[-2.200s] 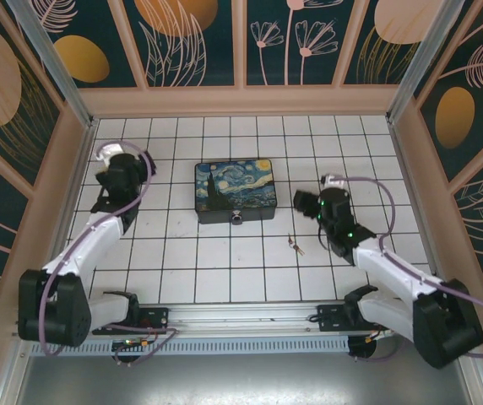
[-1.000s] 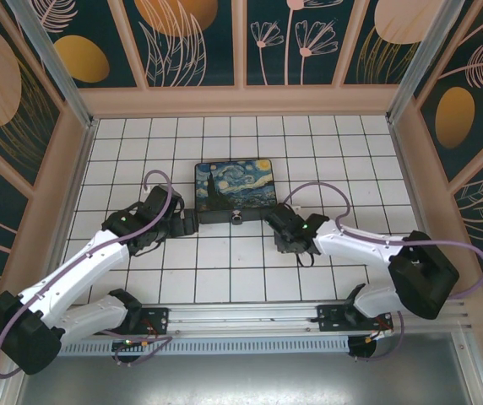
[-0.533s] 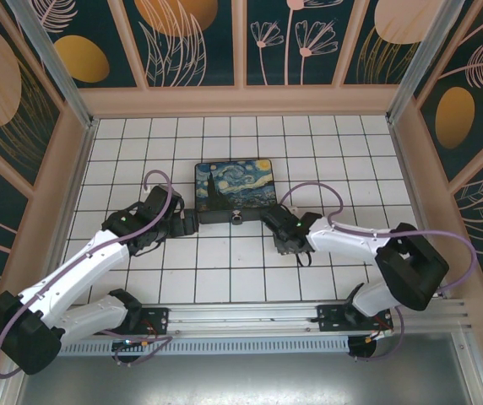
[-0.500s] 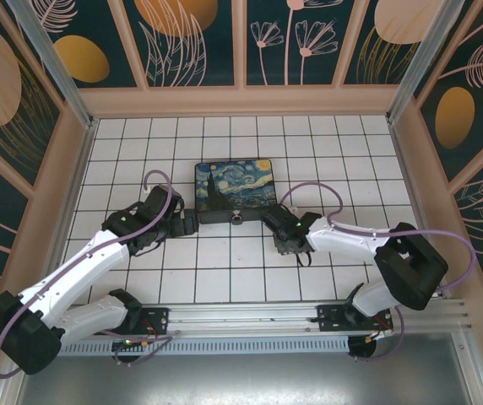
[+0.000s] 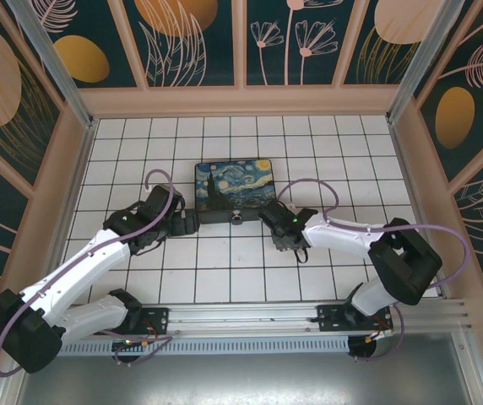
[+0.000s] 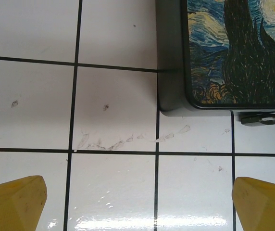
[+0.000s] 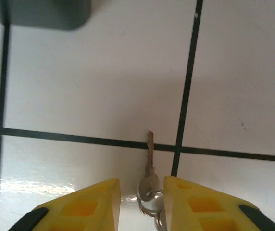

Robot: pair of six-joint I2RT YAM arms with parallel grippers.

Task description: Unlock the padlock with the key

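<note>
White-shelled arms (image 5: 81, 266) reach over a glossy white-tiled counter (image 5: 225, 274) ruled with thin black grout lines. The right tool (image 7: 142, 188), its blocky yellow fingers (image 7: 82, 207) set at a narrow gap, straddles the head of the key (image 7: 148, 169). The key is a slim brownish-silver sliver lying flat on the tile. Its blade points away from the fingers across a grout line, and thin wire rings are looped at its head. The fingers flank the key closely, but pad and metal do not clearly meet.

The left tool (image 6: 137, 207) is spread wide, its wedge-shaped yellow fingertips (image 6: 15, 202) at the bottom corners of the left wrist view. It hovers over bare, smudged tile just short of the rounded front-left corner of a dark matte box (image 6: 171, 72), whose lid carries a swirling blue-and-yellow painting.

The padlock (image 6: 266, 117), small, dark and glinting silver, sits against the box's front wall, beyond the left tool and to the left of the key.

Behind the box stand teal wall panels (image 5: 191, 42), printed with pale flowers and orange discs and framed in peach.
</note>
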